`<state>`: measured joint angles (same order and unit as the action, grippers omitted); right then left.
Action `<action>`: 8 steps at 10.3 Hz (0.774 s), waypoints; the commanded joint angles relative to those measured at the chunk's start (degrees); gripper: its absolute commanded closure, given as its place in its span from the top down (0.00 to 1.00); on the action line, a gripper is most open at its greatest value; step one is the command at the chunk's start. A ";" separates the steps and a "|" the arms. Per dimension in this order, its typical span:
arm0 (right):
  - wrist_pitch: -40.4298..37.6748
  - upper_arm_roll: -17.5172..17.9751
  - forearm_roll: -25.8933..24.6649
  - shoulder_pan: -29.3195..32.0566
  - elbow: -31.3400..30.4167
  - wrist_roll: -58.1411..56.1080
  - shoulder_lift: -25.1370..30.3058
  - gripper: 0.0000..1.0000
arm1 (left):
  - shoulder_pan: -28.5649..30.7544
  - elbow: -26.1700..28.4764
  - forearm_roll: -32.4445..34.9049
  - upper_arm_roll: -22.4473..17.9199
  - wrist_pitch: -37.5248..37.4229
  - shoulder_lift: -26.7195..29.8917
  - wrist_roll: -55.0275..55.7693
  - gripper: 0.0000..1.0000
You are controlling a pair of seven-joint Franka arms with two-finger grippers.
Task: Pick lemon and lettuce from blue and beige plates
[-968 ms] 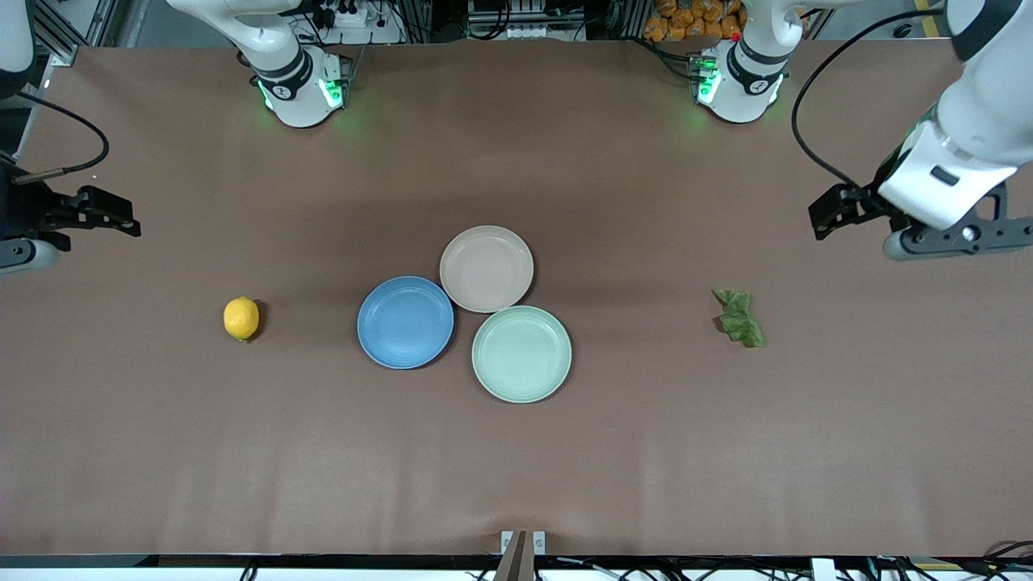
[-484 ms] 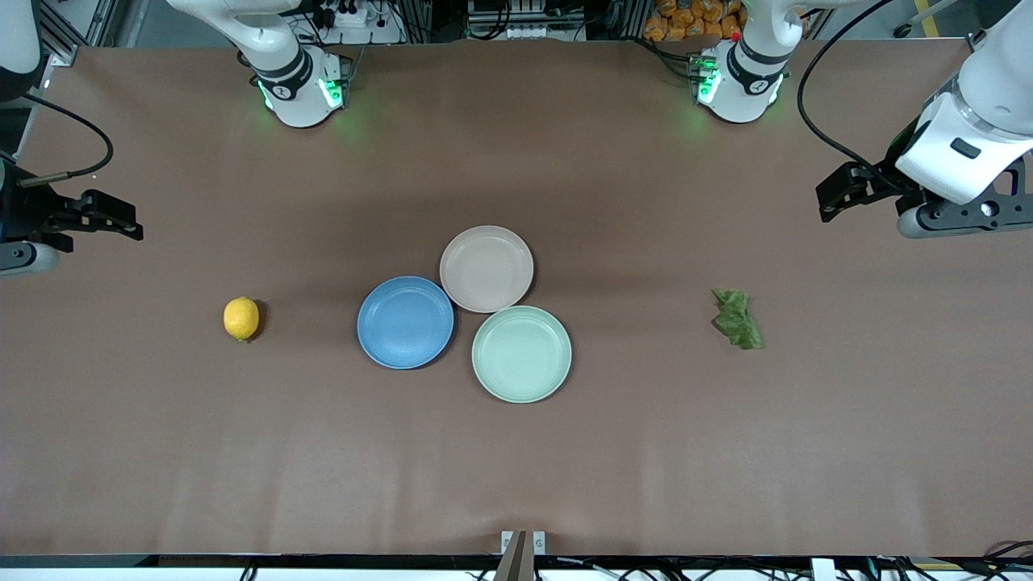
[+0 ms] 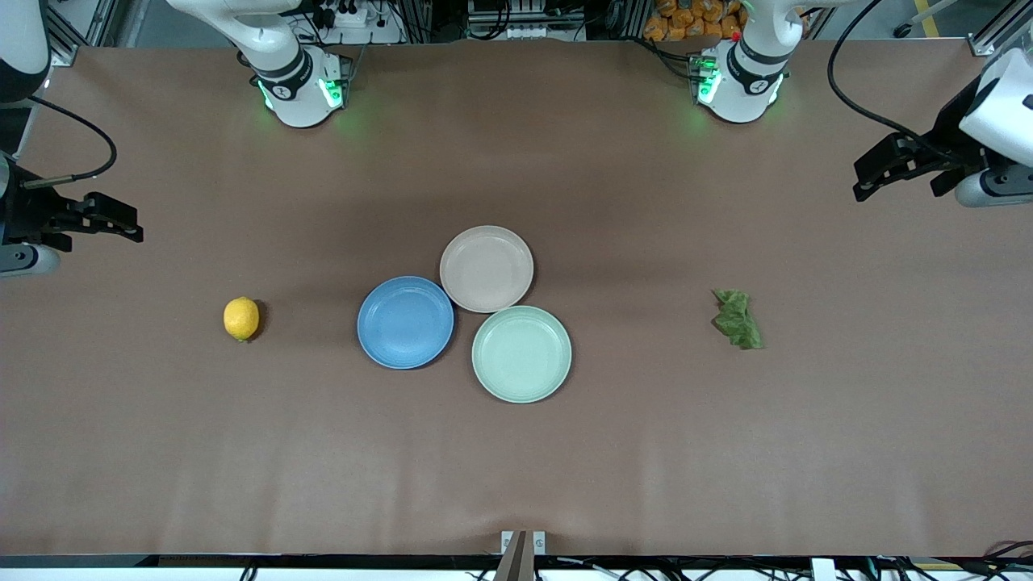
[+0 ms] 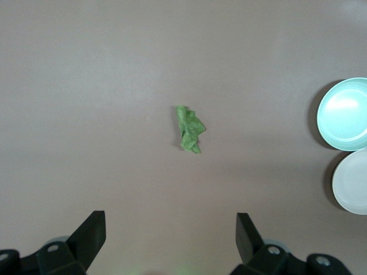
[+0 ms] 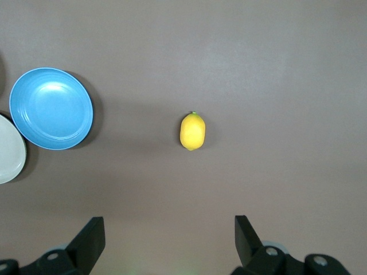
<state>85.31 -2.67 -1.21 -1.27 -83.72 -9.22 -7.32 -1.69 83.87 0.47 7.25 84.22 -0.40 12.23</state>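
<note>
The lemon lies on the bare table toward the right arm's end, apart from the plates; it also shows in the right wrist view. The lettuce lies crumpled on the table toward the left arm's end, also in the left wrist view. The blue plate and the beige plate sit mid-table, touching, both with nothing on them. My right gripper is open and empty, high over the table's end beside the lemon. My left gripper is open and empty, high over the table's end beside the lettuce.
A pale mint-green plate with nothing on it sits against the blue and beige plates, nearer the front camera. The arm bases stand along the table's farther edge.
My left arm has drawn away from the lettuce, outward toward its end of the table and toward the bases. My right arm has barely moved. The lemon, lettuce and plates have not moved.
</note>
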 commanded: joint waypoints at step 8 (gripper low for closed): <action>0.55 -1.02 -1.34 1.45 4.26 0.96 1.87 1.00 | 2.22 3.23 -1.09 0.49 0.42 1.11 -6.08 1.00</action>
<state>85.50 -3.79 -1.67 -0.59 -79.55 -9.06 -6.04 0.19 85.97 0.47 7.51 84.25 -0.31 7.58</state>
